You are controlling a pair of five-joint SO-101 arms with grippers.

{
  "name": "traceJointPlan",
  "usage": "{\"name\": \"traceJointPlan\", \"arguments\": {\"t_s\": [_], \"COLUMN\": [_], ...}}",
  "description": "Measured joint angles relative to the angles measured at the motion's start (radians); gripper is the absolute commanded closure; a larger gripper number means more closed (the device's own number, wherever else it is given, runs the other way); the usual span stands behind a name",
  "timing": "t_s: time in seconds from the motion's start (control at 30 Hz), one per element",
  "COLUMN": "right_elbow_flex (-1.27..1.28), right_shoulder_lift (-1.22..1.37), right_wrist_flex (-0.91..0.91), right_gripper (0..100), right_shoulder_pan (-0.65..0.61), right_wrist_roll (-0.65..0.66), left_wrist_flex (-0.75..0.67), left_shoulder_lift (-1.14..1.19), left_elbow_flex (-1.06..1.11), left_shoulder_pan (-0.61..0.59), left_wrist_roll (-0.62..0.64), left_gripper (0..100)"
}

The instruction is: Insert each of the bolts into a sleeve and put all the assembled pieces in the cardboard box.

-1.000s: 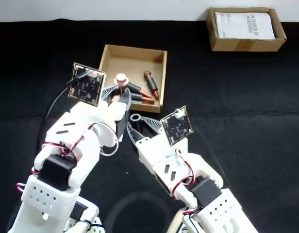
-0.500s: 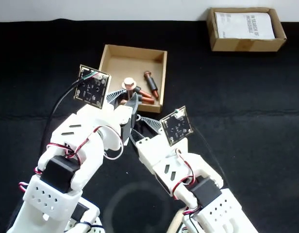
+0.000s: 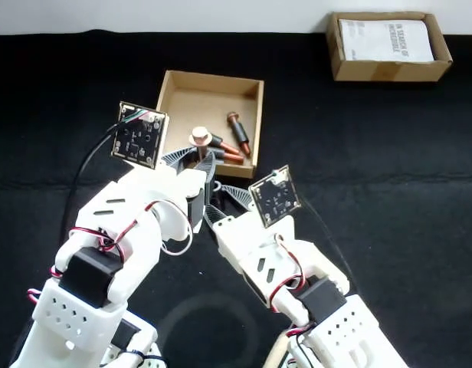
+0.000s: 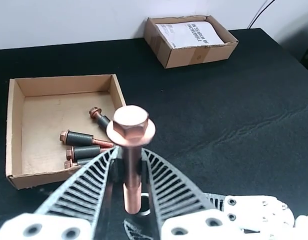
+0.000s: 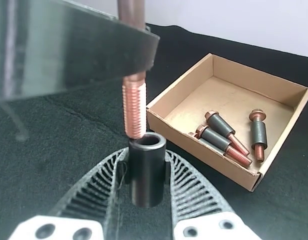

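Left gripper (image 4: 130, 159): jaws clenched on the bolt (image 4: 130, 127), gripping the shank. Bolt is upright, hex head up and clear above the jaws, threaded end pointing down below them.

Right gripper (image 5: 146, 161): jaws clenched on the sleeve (image 5: 147, 175). Sleeve is upright with its open bore facing up.

Both grippers meet just in front of the cardboard box (image 3: 209, 77), above the black worktop (image 3: 389, 192). The left gripper (image 3: 199, 162) sits over the right one.

Alignment, from the right wrist view: bolt (image 5: 134, 112) thread tip is at the level of the sleeve mouth, over the rim edge rather than centred on the bore. Can't tell if it touches the rim. Threads are not down in the bore.

Cardboard box holds four assembled pieces. Three lie side by side (image 3: 221, 142) (image 3: 221, 156) near the front wall. The fourth (image 3: 239, 134) lies apart from them, toward the side wall.

Second, smaller box (image 3: 389, 71) is at the far corner of the worktop, well apart, with a printed sheet (image 3: 385, 40) lying in it.
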Motion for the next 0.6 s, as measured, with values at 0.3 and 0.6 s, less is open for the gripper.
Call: {"name": "traceJointPlan", "arguments": {"t_s": [0.3, 0.6], "right_elbow_flex": [0.000, 0.000], "right_shoulder_lift": [0.003, 0.032], "right_wrist_flex": [0.000, 0.000], "right_gripper": [99.1, 99.1], "right_shoulder_pan": [0.000, -0.017], "right_wrist_roll": [0.000, 0.002], "left_wrist_flex": [0.000, 0.002], "left_shoulder_lift": [0.000, 0.000], "left_elbow_flex": [0.000, 0.000], "left_shoulder_pan": [0.014, 0.049], "left_wrist_roll": [0.000, 0.003], "left_gripper": [99, 99]}}
